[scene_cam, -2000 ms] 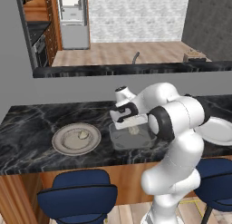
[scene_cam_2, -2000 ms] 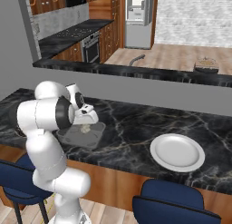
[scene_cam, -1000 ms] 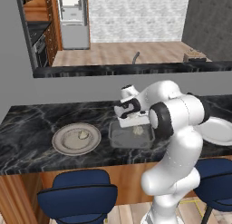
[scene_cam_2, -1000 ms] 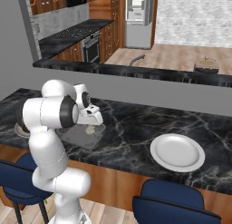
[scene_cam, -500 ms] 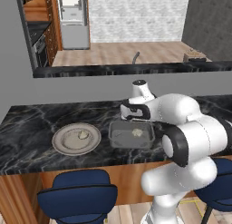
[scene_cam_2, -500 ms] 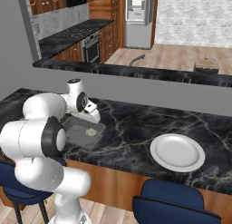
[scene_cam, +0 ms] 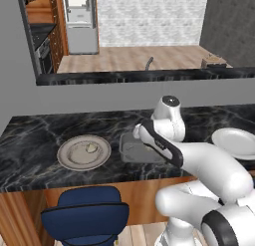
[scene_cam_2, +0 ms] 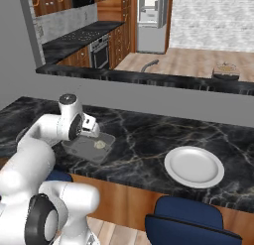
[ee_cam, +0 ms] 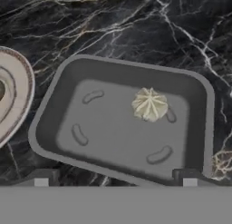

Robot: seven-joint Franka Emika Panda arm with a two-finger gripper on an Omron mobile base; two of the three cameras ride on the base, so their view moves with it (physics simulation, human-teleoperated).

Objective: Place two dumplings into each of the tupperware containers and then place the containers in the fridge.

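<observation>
A dark grey tupperware container [ee_cam: 108,137] lies on the black marble counter straight under my gripper [ee_cam: 115,181], which is open and holds nothing. One pale pleated dumpling [ee_cam: 149,104] rests inside it, right of centre. The same container [scene_cam_2: 92,146] with its dumpling [scene_cam_2: 100,144] sits below my hand in the right base view. My forearm covers part of the container [scene_cam: 130,149] in the left base view. Another dumpling [scene_cam: 92,148] lies on the round beige plate [scene_cam: 74,158] to its left. The other container is out of view. The fridge [scene_cam: 79,21] [scene_cam_2: 151,16] stands far back in the kitchen.
A white plate [scene_cam: 238,142] [scene_cam_2: 193,166] sits further right on the counter [scene_cam_2: 144,140]. A raised grey ledge [scene_cam: 99,98] runs behind the counter. Blue stools [scene_cam: 84,215] [scene_cam_2: 188,219] stand in front of it. The beige plate's rim [ee_cam: 18,100] lies just left of the container.
My hand has lifted off the container and left the dumpling lying in it. The arm has folded, its elbow swinging low to the side, and the wrist now stands over the container.
</observation>
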